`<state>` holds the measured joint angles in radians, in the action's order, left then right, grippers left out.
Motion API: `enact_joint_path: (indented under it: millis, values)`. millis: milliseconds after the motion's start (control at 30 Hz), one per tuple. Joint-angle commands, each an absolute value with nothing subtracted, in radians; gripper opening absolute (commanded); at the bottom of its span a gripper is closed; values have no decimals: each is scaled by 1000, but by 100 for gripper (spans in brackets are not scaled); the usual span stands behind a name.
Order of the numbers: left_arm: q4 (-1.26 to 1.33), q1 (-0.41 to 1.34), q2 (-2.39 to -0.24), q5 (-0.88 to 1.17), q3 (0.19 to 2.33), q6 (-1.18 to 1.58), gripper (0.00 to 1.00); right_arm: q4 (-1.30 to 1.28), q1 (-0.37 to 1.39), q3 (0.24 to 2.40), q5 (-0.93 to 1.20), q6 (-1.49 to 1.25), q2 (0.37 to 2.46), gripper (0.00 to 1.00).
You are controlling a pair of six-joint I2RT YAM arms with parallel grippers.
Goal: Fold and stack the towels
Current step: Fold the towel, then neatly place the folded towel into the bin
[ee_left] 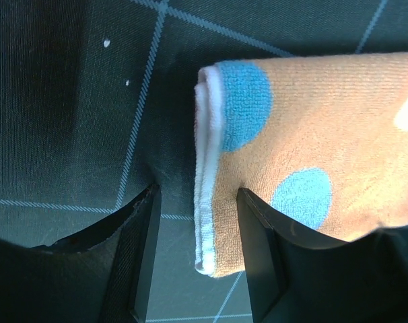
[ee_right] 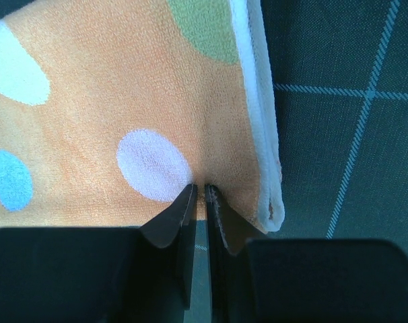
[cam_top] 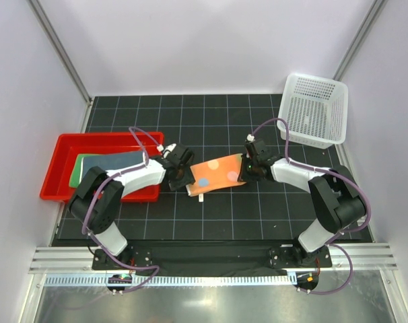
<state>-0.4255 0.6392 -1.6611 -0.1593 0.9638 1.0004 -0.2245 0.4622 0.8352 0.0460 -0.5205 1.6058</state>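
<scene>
The orange towel with coloured dots lies folded flat on the black gridded mat between my two grippers. My left gripper is open, and its jaws straddle the towel's white-edged left end. My right gripper is shut, with a hair-thin gap, its tips pinched on the towel's near right corner; the folded white edge lies just to the right of the tips. The green towel and the dark blue towel lie flat in the red tray.
The red tray stands at the left, close behind my left arm. A white mesh basket stands at the back right. White walls close in the mat on three sides.
</scene>
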Motion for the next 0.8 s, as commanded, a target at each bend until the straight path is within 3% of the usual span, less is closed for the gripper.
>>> enact_joint_path:
  millis: [0,100,400,500,567,600,767]
  values:
    - [-364,653,-1664,-209,948,1057,52,-199,465,818,5,-502,1598,18]
    - [-348,669,-1684,-216,946,1081,50,-193,466,804,5,-503,1591,18]
    - [-345,693,-1744,-216,946,1118,31,-196,466,795,8,-508,1568,17]
    - [-356,695,-1744,-219,951,1118,16,-198,466,795,14,-511,1559,17]
    - [-391,695,-1741,-230,972,1102,0,-202,466,799,32,-509,1543,17]
    - [-409,695,-1738,-244,989,1079,0,-207,465,802,41,-511,1536,18]
    - [-546,695,-1747,-256,1120,977,0,-250,466,842,74,-515,1453,38]
